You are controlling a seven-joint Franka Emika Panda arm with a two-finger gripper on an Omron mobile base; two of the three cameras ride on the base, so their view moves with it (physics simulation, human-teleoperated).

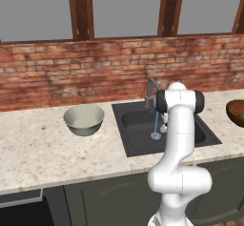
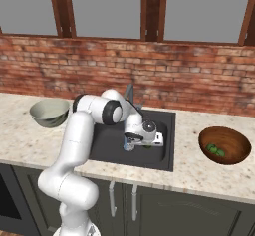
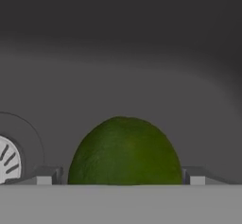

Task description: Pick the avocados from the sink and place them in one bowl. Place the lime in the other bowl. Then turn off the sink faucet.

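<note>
Gripper (image 3: 124, 178) down in the sink (image 2: 107, 140), jaws wide and straddling the lime (image 3: 124, 150) without clamping it yet; we judge we should close centred on it before lifting toward the pale bowl (image 1: 84, 119).

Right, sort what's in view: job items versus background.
Job: lime, avocados, brown bowl, pale bowl, sink, faucet.
Background: brick wall, window frames, counter, cabinets.
</note>
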